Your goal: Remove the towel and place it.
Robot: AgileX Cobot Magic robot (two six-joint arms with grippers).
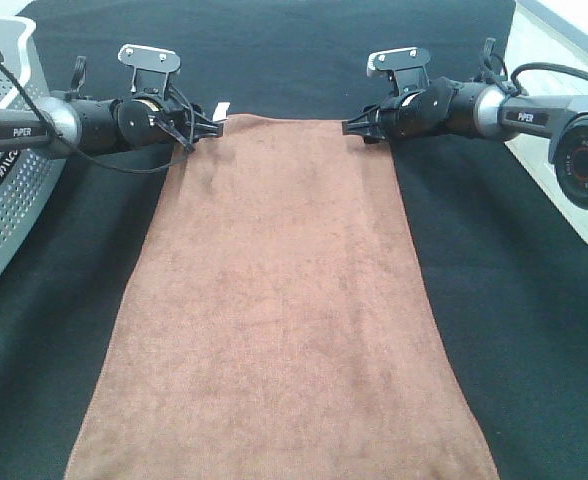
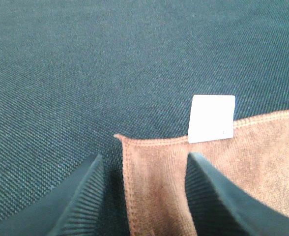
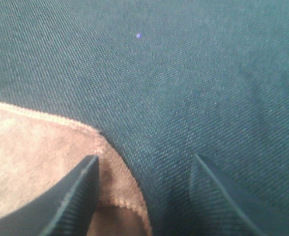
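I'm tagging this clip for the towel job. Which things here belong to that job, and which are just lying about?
Part of the job:
- towel, flat on the black cloth, white tag at one far corner
- left claw, open astride that corner
- right claw, open astride the other far corner

Just lying about:
- perforated grey basket

Both arms reach inward at the far side, the left gripper [image 1: 212,127] and right gripper [image 1: 352,126] low, jaws parted.
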